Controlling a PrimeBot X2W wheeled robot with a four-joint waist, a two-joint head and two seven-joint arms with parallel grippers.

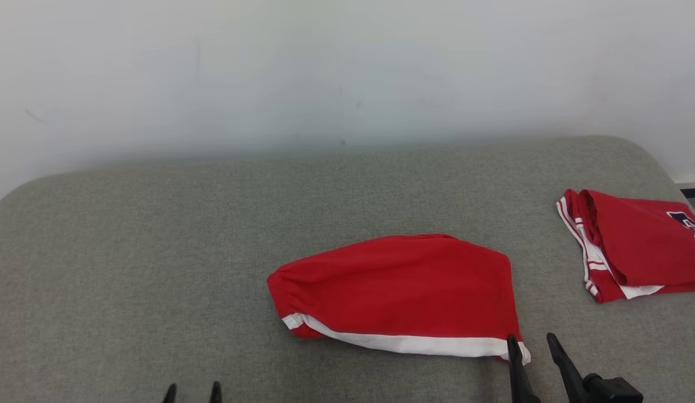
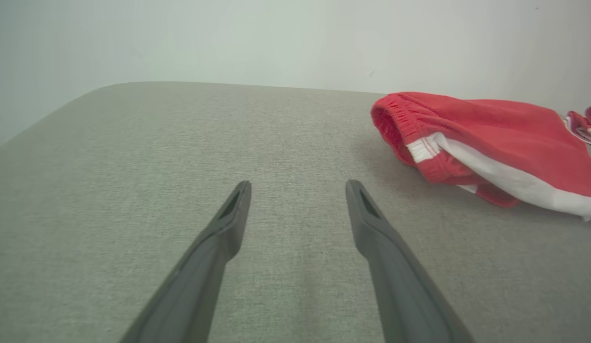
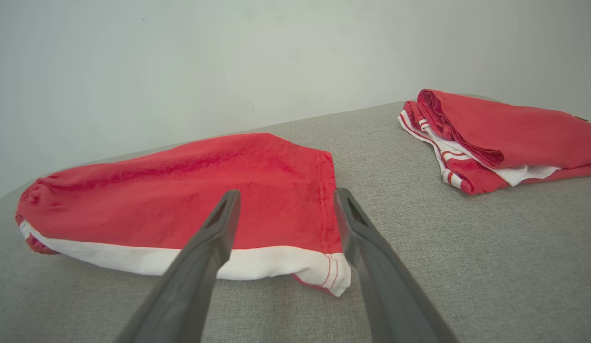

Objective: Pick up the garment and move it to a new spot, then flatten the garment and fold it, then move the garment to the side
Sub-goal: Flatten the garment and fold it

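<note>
The garment (image 1: 400, 291) is a pair of red shorts with a white side stripe, folded in half and lying on the grey padded table (image 1: 157, 252) a little right of centre. Its elastic waistband faces left (image 2: 395, 124). My right gripper (image 1: 532, 342) stands open just off the garment's near right corner, its left fingertip at the hem; the right wrist view shows that corner (image 3: 324, 271) between the open fingers (image 3: 224, 214). My left gripper (image 1: 192, 389) is open at the table's near edge, well left of the garment (image 2: 490, 138), with nothing between its fingers (image 2: 238, 200).
A second folded red garment (image 1: 638, 246) with white trim and dark lettering lies at the table's right edge, seen also in the right wrist view (image 3: 495, 138). A pale wall (image 1: 347, 67) backs the table. Bare grey surface stretches to the left.
</note>
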